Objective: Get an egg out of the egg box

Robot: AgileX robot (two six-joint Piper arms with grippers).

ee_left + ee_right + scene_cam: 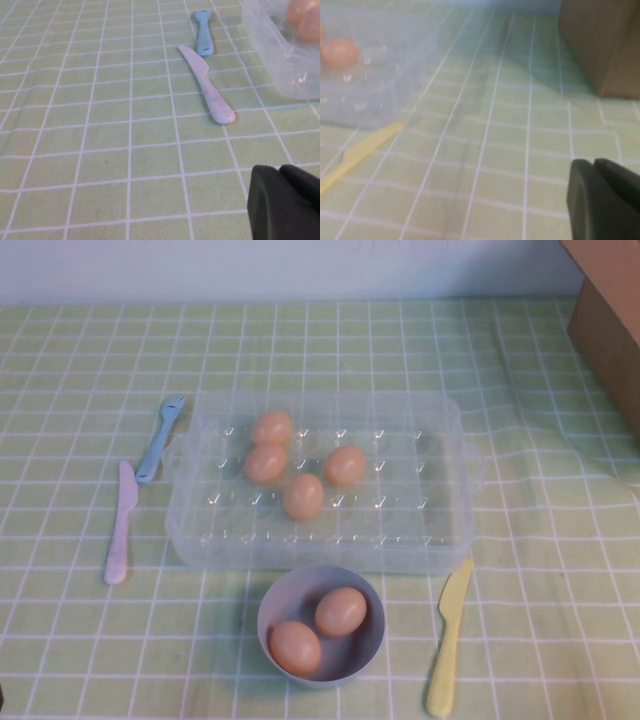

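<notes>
The right gripper [605, 200] is closed and holds nothing, low over the tablecloth [540, 390] right of the egg box [440, 530]. The left gripper [285, 202] sits low at the left; I cannot tell its jaws. Four eggs lie in the egg box; the nearest egg [303, 496] has its long axis near-to-far. Two eggs lie in the bowl [275, 605].

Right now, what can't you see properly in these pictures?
Left pincer: near the pink knife, cut by left wrist view's edge.
Right pincer: shut, near the brown box, cut by right wrist view's edge.
Right one absent from high view, left one barely in it.
Egg box: blurred in right wrist view, mostly off-frame.
</notes>
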